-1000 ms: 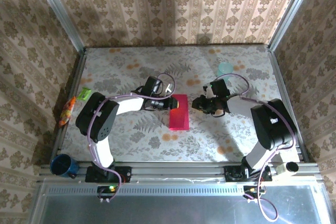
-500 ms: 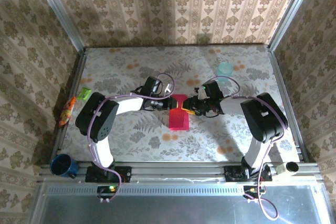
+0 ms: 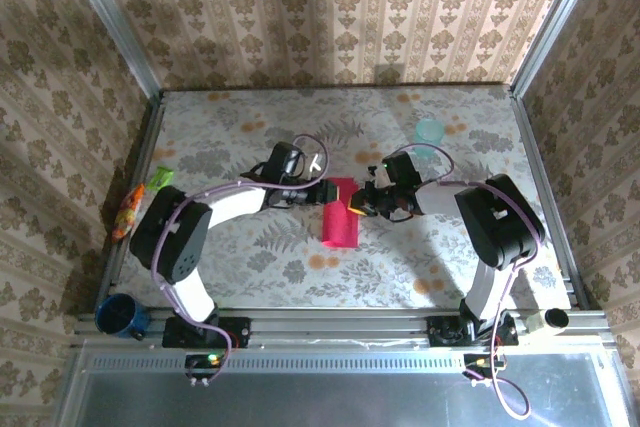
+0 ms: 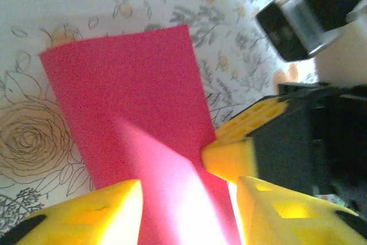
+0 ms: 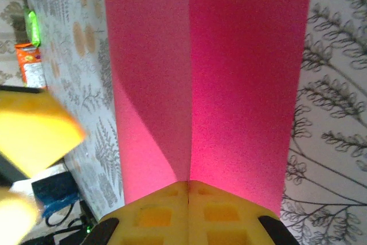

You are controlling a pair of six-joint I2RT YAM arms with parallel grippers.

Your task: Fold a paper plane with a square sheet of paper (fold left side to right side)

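Lying on the table [image 3: 250,272], magenta square sheet of paper [image 3: 339,229] creased lengthwise, right gripper [image 5: 189,191] jaws shut on its end, left gripper [image 4: 186,210] jaws apart above it

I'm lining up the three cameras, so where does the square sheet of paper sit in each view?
Top external: the square sheet of paper lies near the picture's centre, slightly right and low.
Left wrist: centre-left, running down to the bottom edge.
Right wrist: upper middle, from the top edge downward.
Shared landmark: the right gripper, yellow, shut on the sheet's edge.
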